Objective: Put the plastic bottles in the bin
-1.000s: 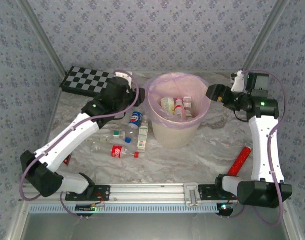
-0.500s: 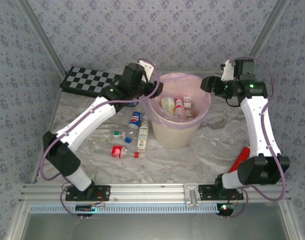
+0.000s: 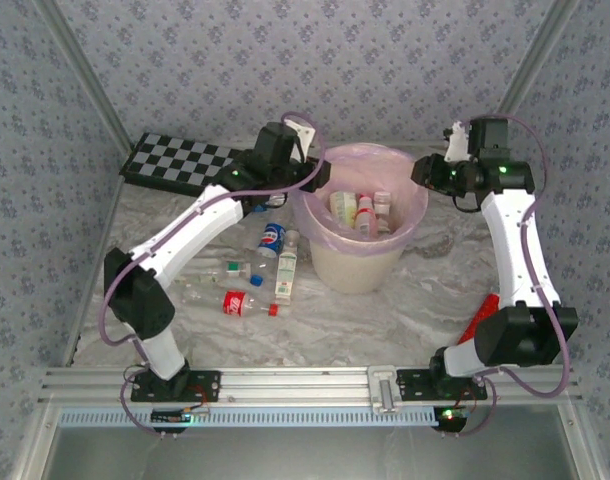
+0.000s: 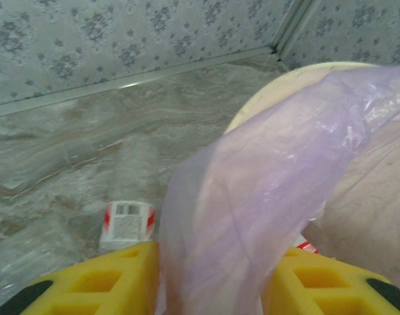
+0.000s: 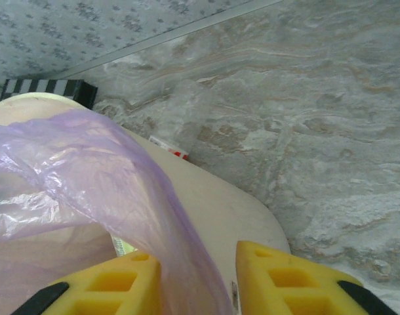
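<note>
1. Starting at the far left, you have the black-and-white chequered board lying flat at the back of the grey marbled tabletop.
2. Your left tool is at the left rim of the round cream-white bin. In its wrist view the yellow fingers are open on either side of a raised fold of the translucent pink-purple plastic bag that lines the bin.
3. Just left of the bin, under your left arm, five bottles lie on their sides: a blue-labelled plastic bottle, a clear plastic bottle with a touch of green, a white-and-green labelled bottle, a plain clear bottle and a red-labelled bottle.
4. Inside the bin you can see at least three more small bottles resting against the bag.
5. Your right tool sits at the bin's right rim. Its wrist view shows the bag's edge and the cream wall between its own yellow fingers; whether they press on these I cannot tell.
6. At the far right, a red stick-shaped object lies on the tabletop beside your right arm, well apart from the bin.
</note>
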`<action>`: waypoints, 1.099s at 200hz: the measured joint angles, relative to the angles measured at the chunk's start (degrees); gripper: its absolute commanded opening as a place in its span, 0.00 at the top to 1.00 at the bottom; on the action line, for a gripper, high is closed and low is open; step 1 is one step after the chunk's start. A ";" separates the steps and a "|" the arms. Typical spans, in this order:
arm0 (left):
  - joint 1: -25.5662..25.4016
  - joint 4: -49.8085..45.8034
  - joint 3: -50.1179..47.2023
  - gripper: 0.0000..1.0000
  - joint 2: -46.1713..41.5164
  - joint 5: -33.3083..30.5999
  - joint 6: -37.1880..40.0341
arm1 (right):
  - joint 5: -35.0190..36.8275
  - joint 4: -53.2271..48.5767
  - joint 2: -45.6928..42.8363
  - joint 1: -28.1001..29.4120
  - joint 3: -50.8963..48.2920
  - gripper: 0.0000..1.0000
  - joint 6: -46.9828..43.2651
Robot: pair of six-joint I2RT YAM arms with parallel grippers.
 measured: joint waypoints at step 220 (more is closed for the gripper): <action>10.51 4.94 8.37 0.16 2.67 11.98 -1.53 | 5.57 -2.60 -11.82 -7.15 -7.52 0.88 -0.46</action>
